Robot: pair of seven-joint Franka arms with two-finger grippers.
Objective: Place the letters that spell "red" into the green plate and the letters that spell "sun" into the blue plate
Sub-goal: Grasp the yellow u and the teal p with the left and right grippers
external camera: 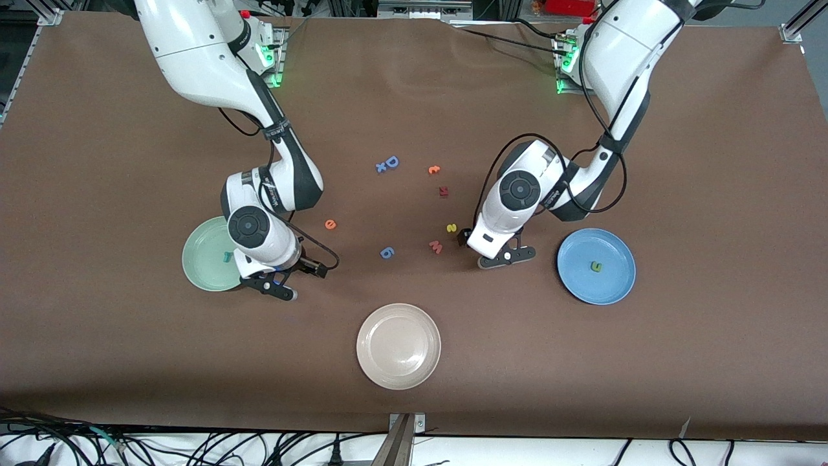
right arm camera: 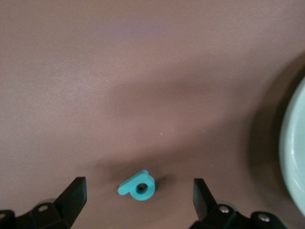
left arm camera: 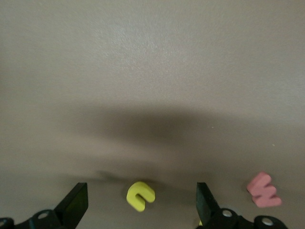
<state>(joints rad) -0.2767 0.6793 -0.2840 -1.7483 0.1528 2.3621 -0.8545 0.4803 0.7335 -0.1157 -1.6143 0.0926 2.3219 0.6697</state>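
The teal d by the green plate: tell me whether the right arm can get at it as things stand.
Probably yes. In the right wrist view the teal d lies flat on the bare table between the open fingers of the right gripper, nothing over it; the green plate sits off to one side.

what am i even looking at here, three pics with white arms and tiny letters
These are two white robot arms at a brown table, and nothing is held. The wide picture looks down from across the table. The other two come from cameras on each arm's wrist.

The left gripper hangs with open jaws over a yellow u, with a pink w beside it. The right gripper hangs with open jaws over a teal d, next to the green plate.

The green plate holds a teal r. The blue plate holds a green n. A beige plate sits nearest the camera. An orange e and a yellow s lie loose among other letters.
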